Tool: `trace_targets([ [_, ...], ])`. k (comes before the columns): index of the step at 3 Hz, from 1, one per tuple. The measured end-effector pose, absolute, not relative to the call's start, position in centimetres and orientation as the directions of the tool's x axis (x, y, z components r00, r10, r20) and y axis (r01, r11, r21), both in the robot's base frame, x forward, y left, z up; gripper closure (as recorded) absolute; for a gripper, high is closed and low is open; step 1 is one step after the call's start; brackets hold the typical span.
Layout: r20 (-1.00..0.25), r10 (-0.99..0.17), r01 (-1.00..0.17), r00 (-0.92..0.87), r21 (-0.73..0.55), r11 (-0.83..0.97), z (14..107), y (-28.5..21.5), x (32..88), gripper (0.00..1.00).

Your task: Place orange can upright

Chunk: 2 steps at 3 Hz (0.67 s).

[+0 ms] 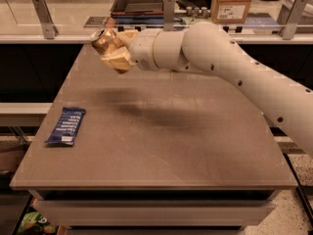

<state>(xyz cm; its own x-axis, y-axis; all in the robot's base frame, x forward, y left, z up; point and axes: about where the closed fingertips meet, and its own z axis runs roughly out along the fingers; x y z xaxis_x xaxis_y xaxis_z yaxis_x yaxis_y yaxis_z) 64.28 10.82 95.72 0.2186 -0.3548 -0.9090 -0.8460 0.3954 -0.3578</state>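
Observation:
The orange can (pixel 104 40) is held in my gripper (pixel 113 50), tilted with its silver end pointing up and to the left. It hangs in the air above the far left part of the brown table (pixel 161 131). The gripper's tan fingers (pixel 117 60) are shut around the can's body. My white arm (pixel 220 62) reaches in from the right across the back of the table. The green can is hidden behind the arm.
A blue snack bar (pixel 66 126) lies near the table's left edge. Behind the table runs a counter with a dark tray (pixel 142 1), a cardboard box (pixel 234 3) and metal posts (pixel 43 16).

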Motion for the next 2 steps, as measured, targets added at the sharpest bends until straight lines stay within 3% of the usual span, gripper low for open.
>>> trace_targets([
  [2, -0.930, -0.279, -0.875, 0.238, -0.330, 0.353, 94.8, 10.8, 66.9, 1.00],
])
